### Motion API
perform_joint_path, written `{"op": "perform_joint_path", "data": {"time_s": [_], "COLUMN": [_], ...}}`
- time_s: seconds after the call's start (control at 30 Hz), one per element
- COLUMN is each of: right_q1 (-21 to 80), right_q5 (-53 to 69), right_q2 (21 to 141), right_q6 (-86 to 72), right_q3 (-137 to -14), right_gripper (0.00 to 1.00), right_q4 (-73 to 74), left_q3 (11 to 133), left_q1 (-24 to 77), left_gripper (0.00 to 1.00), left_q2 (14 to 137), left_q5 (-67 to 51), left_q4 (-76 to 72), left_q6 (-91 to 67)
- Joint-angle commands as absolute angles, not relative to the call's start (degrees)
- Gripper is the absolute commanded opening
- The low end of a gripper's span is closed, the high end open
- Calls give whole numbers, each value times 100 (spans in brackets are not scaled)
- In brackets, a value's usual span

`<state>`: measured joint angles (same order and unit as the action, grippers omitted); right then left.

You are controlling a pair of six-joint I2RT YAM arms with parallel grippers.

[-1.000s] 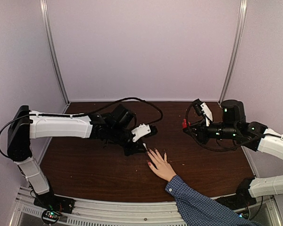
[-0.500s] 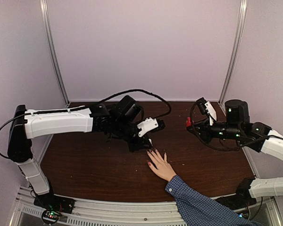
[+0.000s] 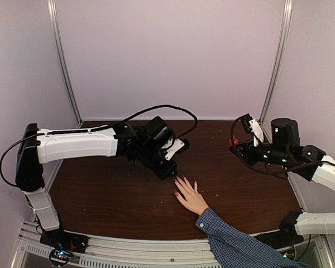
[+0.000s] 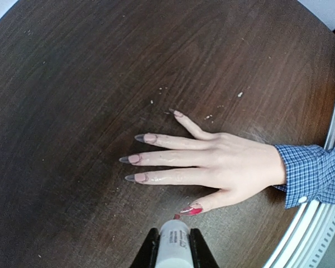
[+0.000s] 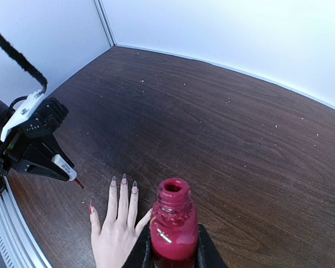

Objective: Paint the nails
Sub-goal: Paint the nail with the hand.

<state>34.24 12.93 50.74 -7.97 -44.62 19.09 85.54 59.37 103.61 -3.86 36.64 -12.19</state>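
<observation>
The left end effector (image 4: 173, 245) is clamped on a white brush cap (image 4: 173, 241). Its red brush tip (image 4: 177, 216) points at the glossy red thumbnail (image 4: 191, 210) and sits just beside it; the right wrist view shows a small gap between them. The other nails (image 4: 140, 177) are bare pinkish, farther ahead of the fingers. The hand (image 4: 229, 167) lies flat with fingers spread, in a blue checked sleeve (image 4: 312, 173). The right end effector (image 5: 173, 248), well apart from the hand, grips an open red polish bottle (image 5: 173, 220) upright. The dark wooden table (image 4: 72, 84) is speckled with pale flecks, and plain lilac walls (image 3: 173, 56) enclose it.
</observation>
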Motion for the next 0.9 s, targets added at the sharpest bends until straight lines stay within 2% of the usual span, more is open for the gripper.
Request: {"op": "perform_joint_path", "data": {"time_s": [0.0,0.17,0.87], "right_q1": [3359,3336,3255], "right_q5": [1166,1216,1447], "right_q2": [5003,5014,5071], "right_q6": [-864,-861,-886], "right_q3": [-4588,-4579,-4527], "right_gripper": [0,0,0], "right_q4": [1904,1873,1750], "left_q3": [8787,8694,8508], "left_q1": [5984,6097,6553], "left_gripper": [0,0,0], "left_q2": [10505,10540,10758], "left_q5": [339,579,646], "left_q4": [3817,3778,3419], "left_q6": [-2427,-3052,-3252]}}
